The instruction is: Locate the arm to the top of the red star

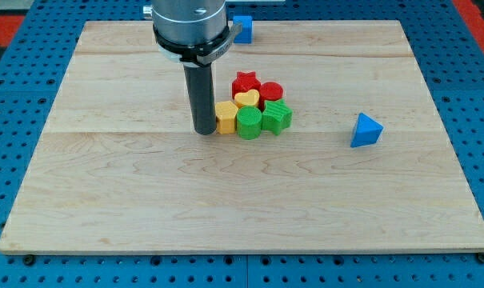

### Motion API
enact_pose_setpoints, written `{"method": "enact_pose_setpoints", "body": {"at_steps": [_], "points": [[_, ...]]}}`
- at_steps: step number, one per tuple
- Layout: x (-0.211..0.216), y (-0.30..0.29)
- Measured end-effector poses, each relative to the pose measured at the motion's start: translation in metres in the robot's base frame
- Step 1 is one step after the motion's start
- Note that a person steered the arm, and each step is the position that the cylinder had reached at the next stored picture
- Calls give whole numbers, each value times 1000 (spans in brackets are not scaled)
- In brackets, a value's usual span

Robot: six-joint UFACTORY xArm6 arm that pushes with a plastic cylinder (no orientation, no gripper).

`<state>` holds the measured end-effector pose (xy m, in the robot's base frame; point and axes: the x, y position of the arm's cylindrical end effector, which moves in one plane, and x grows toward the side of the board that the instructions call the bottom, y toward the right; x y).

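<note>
The red star (245,82) lies near the board's middle, at the top left of a tight cluster. Touching it are a yellow heart (246,100) below and a red cylinder (271,93) to its right. Below those sit a yellow block (226,117), a green cylinder (249,122) and a green star (277,116). My tip (205,130) rests on the board right beside the yellow block's left side, to the lower left of the red star.
A blue triangular block (366,130) lies alone at the view's right. A blue block (242,28) sits at the top edge, partly behind the arm. The wooden board (106,200) lies on a blue pegboard.
</note>
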<state>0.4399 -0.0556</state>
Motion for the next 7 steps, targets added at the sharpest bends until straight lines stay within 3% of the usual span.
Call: {"method": "enact_pose_setpoints", "body": {"at_steps": [1,4,5,7], "points": [[1,-5],[67,-7],[66,-15],[20,-39]]}}
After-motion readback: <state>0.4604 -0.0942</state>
